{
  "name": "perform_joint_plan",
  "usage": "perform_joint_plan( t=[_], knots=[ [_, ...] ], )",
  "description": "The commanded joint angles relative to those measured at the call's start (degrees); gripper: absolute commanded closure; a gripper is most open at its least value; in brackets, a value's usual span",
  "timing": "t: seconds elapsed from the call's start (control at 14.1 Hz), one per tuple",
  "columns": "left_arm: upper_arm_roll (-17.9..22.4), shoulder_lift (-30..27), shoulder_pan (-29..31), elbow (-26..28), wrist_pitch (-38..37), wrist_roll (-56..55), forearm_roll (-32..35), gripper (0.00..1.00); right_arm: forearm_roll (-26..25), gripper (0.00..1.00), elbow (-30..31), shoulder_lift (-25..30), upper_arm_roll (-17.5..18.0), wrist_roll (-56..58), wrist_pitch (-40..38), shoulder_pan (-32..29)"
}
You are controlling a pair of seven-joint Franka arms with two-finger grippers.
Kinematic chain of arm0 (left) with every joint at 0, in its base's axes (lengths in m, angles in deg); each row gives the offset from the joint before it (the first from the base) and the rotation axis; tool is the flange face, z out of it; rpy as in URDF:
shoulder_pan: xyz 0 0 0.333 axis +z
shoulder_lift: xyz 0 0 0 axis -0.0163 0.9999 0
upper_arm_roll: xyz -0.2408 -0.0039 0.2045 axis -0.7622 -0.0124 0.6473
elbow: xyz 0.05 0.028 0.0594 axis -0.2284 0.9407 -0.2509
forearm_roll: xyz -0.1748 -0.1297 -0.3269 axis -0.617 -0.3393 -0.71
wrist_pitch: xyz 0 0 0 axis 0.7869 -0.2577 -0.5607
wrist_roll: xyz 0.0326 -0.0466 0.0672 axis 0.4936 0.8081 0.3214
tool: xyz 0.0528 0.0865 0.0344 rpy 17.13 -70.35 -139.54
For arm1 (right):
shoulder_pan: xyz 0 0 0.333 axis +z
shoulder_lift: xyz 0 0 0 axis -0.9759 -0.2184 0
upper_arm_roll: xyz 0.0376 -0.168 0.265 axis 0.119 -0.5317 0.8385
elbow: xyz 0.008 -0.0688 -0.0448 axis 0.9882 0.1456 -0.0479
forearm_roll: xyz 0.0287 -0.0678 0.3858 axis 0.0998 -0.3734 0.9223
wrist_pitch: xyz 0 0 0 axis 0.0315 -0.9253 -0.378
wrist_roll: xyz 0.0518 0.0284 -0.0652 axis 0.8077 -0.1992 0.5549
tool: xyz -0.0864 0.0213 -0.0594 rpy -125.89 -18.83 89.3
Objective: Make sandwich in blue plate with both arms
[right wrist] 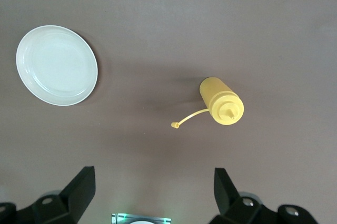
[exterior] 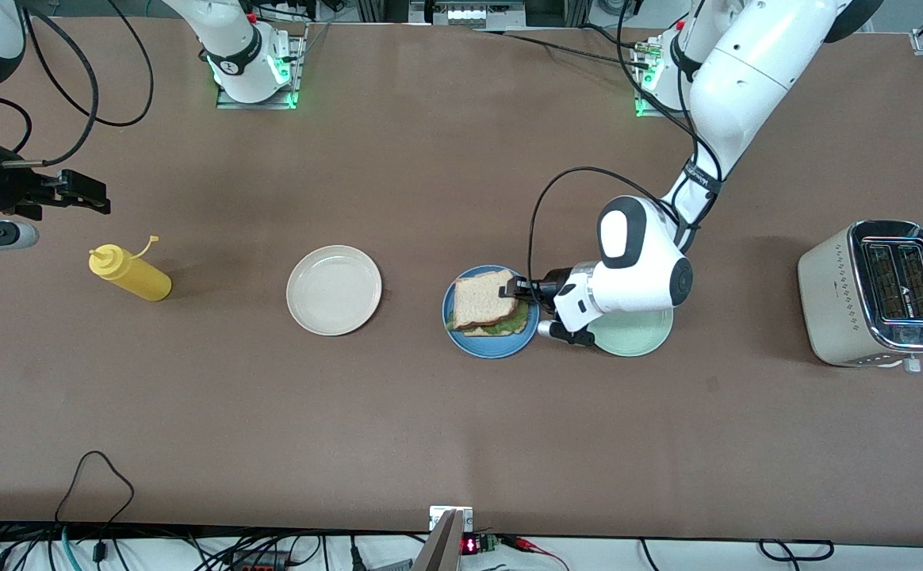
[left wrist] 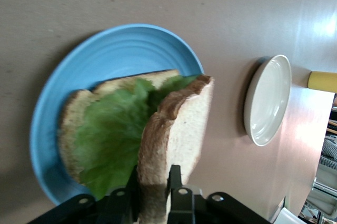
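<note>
The blue plate (exterior: 493, 349) (left wrist: 105, 56) holds a bottom bread slice (left wrist: 73, 113) with a green lettuce leaf (exterior: 505, 323) (left wrist: 110, 134) on it. A second bread slice (exterior: 481, 297) (left wrist: 181, 129) leans tilted over the lettuce, one edge raised. My left gripper (exterior: 509, 289) (left wrist: 154, 174) is over the plate's edge toward the left arm's end, shut on that raised edge. My right gripper (exterior: 85, 194) (right wrist: 152, 174) waits open and empty, up over the right arm's end of the table.
A cream-white plate (exterior: 334, 289) (right wrist: 57, 65) lies beside the blue one, toward the right arm's end. A yellow squeeze bottle (exterior: 130, 272) (right wrist: 222, 101) stands past it. A mint-green plate (exterior: 640, 337) sits under the left wrist. A toaster (exterior: 878, 293) stands at the left arm's end.
</note>
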Motion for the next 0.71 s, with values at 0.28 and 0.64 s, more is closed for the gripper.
perform_joint_plan(
  t=[0.28, 0.64],
  knots=[
    [0.05, 1.26, 3.29, -2.27, -0.08, 1.86, -1.10, 0.00, 0.84, 0.00, 1.00, 0.83, 0.04, -0.95, 0.75, -0.70],
    [7.58, -10.15, 3.73, -0.78, -8.40, 0.80, 5.65, 0.00, 0.76, 0.00, 0.91, 0.83, 0.04, -0.78, 0.66, -0.70]
  ],
)
